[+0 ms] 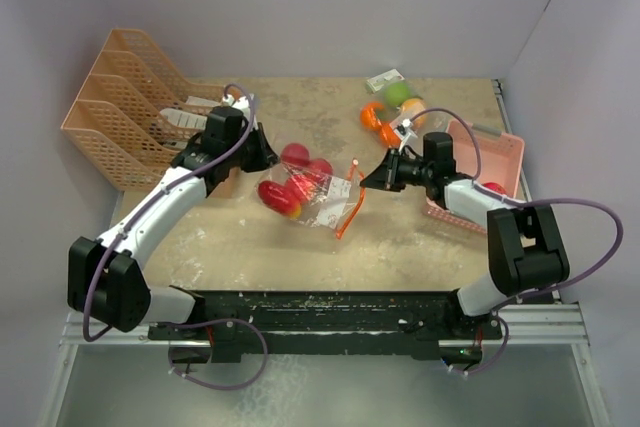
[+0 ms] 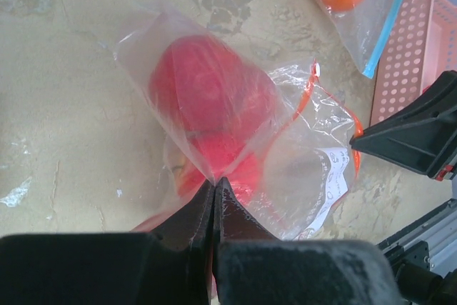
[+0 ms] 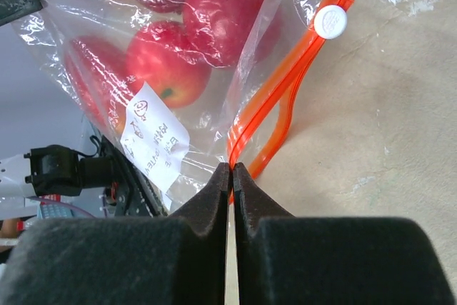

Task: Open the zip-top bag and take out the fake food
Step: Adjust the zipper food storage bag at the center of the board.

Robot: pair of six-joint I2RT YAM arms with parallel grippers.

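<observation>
Beige table [image 1: 250, 237] carries one pink basket [image 1: 500, 152] at the right edge. Beside it lies one second bag [image 1: 412, 119] with at least two oranges [image 1: 373, 115] and one green apple [image 1: 398, 94], and at mid-table one clear zip-top bag [image 1: 325, 202] holds at least three red apples [image 1: 295, 155]. Both arms reach inward from opposite sides, the left pincer [image 2: 214, 182] clenched on the film opposite the orange zip [image 3: 271, 98], the right pincer [image 3: 230, 169] clenched on film just beside that zip.

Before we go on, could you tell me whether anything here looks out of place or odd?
Only the bag: its orange zip gapes near the right gripper, with one strip bowing out. The apples sit inside, and nothing looks spilled or torn.
</observation>
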